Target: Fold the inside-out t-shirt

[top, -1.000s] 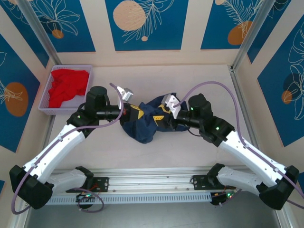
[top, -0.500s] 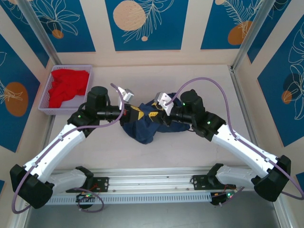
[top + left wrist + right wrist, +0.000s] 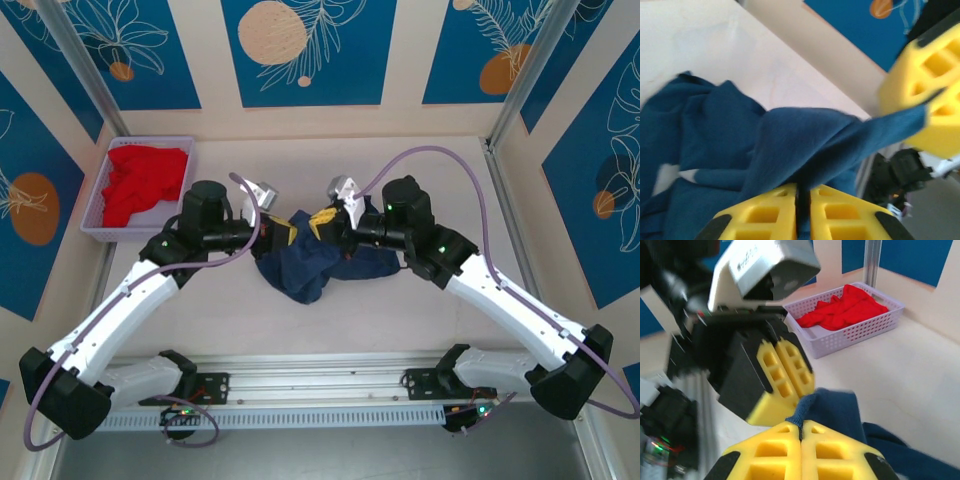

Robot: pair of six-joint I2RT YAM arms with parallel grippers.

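One pale desk (image 3: 380, 320) under everything, with the navy t-shirt (image 3: 305, 268) heaped mid-desk between the two arms, crumpled and nowhere near flat. No clear long axis to that heap (more of a lump than a shirt). Widest roughly left to right, bulk sagging toward the near edge. Off in the far left corner, well apart from all this, a lilac basket (image 3: 110, 234) with a red garment (image 3: 140, 185) in it. No part of the job.

Over the far side of the heap, left gripper (image 3: 272, 232) and right gripper (image 3: 325, 222) near each other, tips facing, each reaching in from its own side. Equally near the cloth, so no choosing between arms: both on it.

From the left wrist: left gripper pressed together on a raised ridge of blue cloth, that ridge running up and away to the yellow pads (image 3: 920, 90) of the right gripper at top right. From the right wrist: right gripper pinched tight on a small rolled edge of the same shirt, with the other gripper's yellow pads (image 3: 782, 375) just beyond, close but seemingly apart.

Judged from this: a short span of cloth stretched between the two pinches, the rest of the shirt hanging and resting below, toward the near edge. Next move likely to turn on regrasping the cloth with the grippers still near each other, not on drawing the pinches apart. Cannot tell which part of the shirt sits in either pinch, hem, sleeve or collar.
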